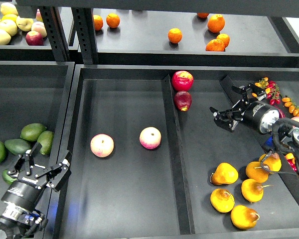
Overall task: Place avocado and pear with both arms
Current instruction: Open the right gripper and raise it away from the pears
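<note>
Several dark green avocados [33, 131] lie in the left tray, just above and left of my left gripper [46, 158]. That gripper is open and empty, over the tray's right edge. Several orange-yellow pears [224, 174] with brown stems lie in the front right compartment. My right gripper [226, 105] is open and empty. It hovers over the right compartment, behind the pears and to the right of the red apples.
Two pink-yellow peach-like fruits [102, 145] [150, 138] lie in the middle compartment. Two red apples [182, 80] sit at the divider [172, 159]. Oranges [175, 35] and yellow-green apples [7, 26] lie on the upper shelf. Small berries and fruits [270, 89] are at far right.
</note>
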`<action>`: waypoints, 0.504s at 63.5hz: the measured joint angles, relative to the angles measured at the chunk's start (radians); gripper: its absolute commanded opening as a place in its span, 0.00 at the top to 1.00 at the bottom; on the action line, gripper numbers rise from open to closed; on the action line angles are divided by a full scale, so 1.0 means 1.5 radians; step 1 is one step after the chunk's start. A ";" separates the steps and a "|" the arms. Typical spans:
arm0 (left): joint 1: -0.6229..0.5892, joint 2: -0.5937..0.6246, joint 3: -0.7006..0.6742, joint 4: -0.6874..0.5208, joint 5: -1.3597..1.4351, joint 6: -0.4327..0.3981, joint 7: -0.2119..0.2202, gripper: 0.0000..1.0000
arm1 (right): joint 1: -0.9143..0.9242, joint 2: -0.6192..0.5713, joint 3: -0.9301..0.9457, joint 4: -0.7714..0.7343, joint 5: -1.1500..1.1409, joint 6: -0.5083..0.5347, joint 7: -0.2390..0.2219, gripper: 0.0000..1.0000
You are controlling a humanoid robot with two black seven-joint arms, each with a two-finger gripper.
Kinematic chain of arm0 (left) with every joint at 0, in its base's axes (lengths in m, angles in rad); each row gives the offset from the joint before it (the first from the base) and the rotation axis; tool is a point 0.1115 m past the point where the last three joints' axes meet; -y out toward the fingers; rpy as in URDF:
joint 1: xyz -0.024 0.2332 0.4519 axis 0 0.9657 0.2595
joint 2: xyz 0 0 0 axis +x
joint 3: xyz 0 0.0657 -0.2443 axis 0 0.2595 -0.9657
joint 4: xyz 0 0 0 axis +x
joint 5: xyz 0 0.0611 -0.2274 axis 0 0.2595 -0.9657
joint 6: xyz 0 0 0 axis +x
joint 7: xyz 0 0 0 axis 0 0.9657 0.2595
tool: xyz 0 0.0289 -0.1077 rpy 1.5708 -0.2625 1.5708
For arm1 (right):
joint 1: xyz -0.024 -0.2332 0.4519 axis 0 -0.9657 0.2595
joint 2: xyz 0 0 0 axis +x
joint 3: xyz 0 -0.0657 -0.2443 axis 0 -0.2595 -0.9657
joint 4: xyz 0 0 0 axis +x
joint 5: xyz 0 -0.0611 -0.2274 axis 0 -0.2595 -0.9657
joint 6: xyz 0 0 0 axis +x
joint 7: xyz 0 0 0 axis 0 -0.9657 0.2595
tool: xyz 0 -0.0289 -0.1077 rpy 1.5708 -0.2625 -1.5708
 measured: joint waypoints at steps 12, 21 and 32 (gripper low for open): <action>-0.040 0.000 -0.060 0.056 0.000 0.000 0.000 0.01 | 0.009 0.068 0.053 -0.041 -0.001 0.017 0.000 0.01; -0.044 0.014 -0.073 0.081 0.000 0.000 0.000 0.01 | 0.009 0.116 0.058 -0.090 -0.001 0.078 0.000 0.01; -0.079 0.047 -0.070 0.150 0.000 0.000 0.000 0.01 | -0.007 0.190 0.057 -0.166 -0.001 0.184 0.000 0.01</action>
